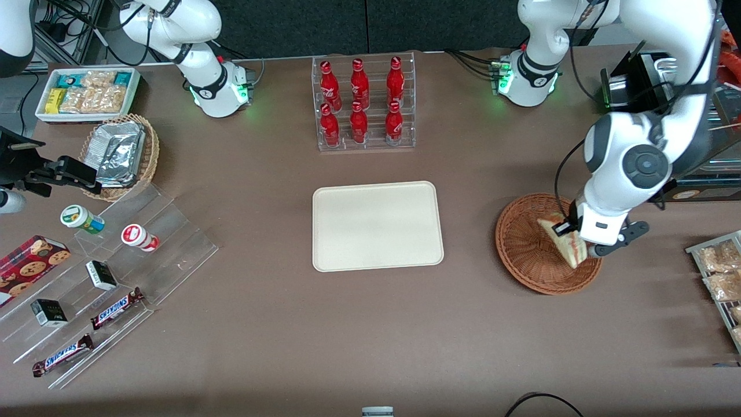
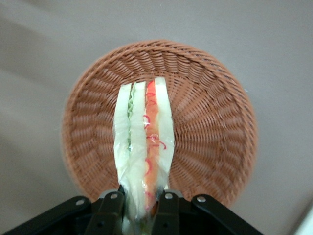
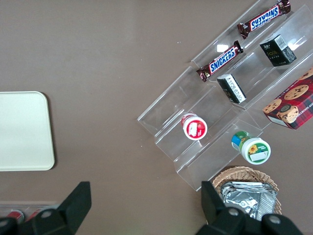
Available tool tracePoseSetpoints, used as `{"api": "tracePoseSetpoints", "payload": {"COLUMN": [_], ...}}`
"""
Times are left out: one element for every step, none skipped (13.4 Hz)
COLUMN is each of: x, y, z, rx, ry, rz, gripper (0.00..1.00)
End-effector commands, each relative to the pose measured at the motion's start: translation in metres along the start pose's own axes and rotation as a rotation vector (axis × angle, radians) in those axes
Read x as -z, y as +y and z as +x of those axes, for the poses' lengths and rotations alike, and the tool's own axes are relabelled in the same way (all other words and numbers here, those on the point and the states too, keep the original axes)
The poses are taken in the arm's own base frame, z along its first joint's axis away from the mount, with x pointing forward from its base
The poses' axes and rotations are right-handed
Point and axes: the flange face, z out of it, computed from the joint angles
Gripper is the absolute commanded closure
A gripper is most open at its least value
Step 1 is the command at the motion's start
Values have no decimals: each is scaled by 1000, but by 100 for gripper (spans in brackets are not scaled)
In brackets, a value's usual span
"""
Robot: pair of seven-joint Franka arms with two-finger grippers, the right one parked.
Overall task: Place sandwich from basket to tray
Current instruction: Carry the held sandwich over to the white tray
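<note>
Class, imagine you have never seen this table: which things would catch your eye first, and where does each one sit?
First, the gripper shut on the sandwich, held over the reddish-brown wicker basket toward the working arm's end of the table. Next, the bare cream tray mid-table. Then the six red cola bottles in a clear rack, farther from the front camera than the tray.

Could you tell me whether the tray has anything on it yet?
Empty. The tray shows only its bare cream surface; the sandwich is over the basket, pinched in the shut gripper.
</note>
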Motion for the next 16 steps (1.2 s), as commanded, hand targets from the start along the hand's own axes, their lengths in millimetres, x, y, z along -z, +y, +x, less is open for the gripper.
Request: {"api": "tracePoseSetpoints", "payload": {"x": [78,94,106,116,118,115,103,89,72,59,44,33,23,9,-4,-13], "y": [49,70,91,112,137,166,197,227,255,279,296,312,325,338,345,355], "z": [-14,-29,-45,-62,-80,-99,-114,-127,-141,-152,-162,-174,-187,-199,-200,-209], "rx": [-67,-105,-137,-161,-199,-251,-298,-338,-374,-380,-370,-382,-391,-382,-370,-374], "ry": [-14,-15,-19,-35,-49,-45,-49,-54,-57,-51,-45,-23,-11,-7,-2,15], "rz": [39,32,-8,-55,-82,-85,-80,-75,-72,-92,-109,-136,-151,-160,-170,-194], "gripper": [100,100,100,100,100,100,100,100,100,100,100,100,100,100,100,100]}}
